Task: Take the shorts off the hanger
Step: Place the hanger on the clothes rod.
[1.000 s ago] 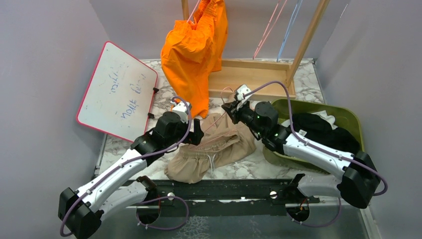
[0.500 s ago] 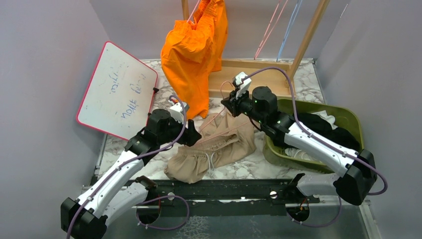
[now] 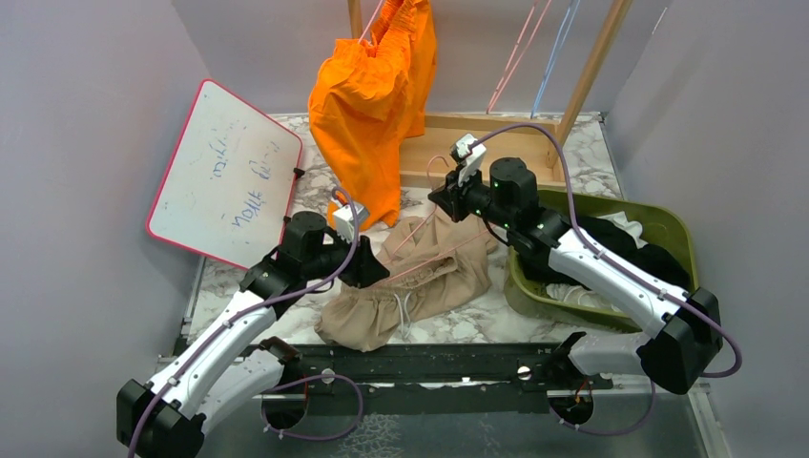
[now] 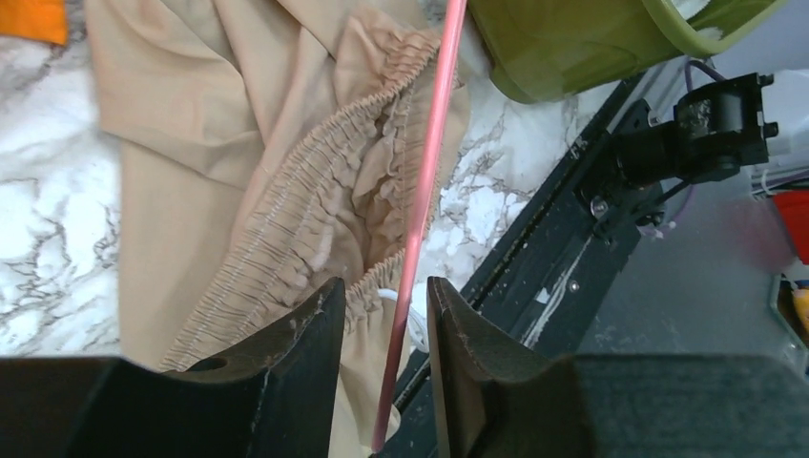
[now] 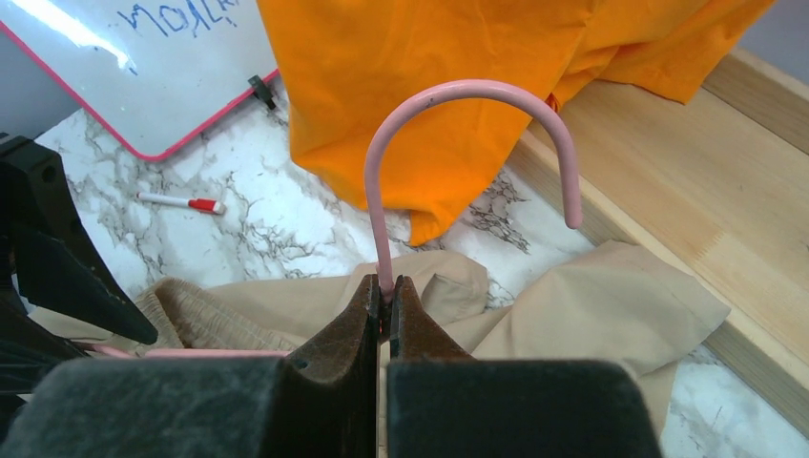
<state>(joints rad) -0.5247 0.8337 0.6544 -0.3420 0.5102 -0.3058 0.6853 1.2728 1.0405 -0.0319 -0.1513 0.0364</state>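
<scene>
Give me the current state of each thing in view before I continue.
pink hanger: lifted by its neck, bar across the tan waistband
tan shorts: crumpled on the table
orange shorts: hanging at the wooden rack
black shorts: piled in the green bin
left gripper: open, fingers astride the hanger's bar
right gripper: shut on the hanger's neck

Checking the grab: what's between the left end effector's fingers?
A pink bar of the hanger, unclamped, with the tan shorts beneath; seen in the left wrist view.
</scene>
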